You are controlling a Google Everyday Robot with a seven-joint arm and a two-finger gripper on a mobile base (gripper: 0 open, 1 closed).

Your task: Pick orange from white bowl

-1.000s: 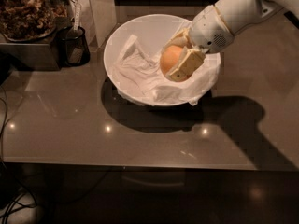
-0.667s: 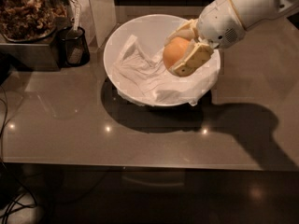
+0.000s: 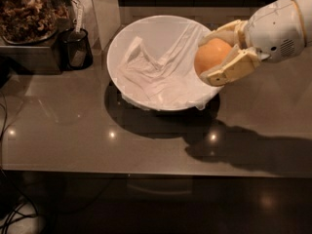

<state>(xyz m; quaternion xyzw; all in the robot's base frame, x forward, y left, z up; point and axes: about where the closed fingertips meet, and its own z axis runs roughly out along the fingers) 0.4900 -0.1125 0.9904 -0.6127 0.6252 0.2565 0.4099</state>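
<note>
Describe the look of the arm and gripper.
The gripper, at the bowl's right rim, has two tan, blocky fingers with segmented joints. Behind it the arm is a smooth, rounded white shell with a small grille of dots and one dark round hole on its side, and a thin tan seam farther up. No cables or lettering show.

One bowl point(image 3: 161, 30), orange point(image 3: 212, 54), gripper point(image 3: 206, 59); two jaws

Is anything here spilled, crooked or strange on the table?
Only the cloth: it lies crumpled in the white bowl, and a corner hangs over the near rim. Nothing is spilled. The gripper holds the orange at the bowl's right edge.
</note>
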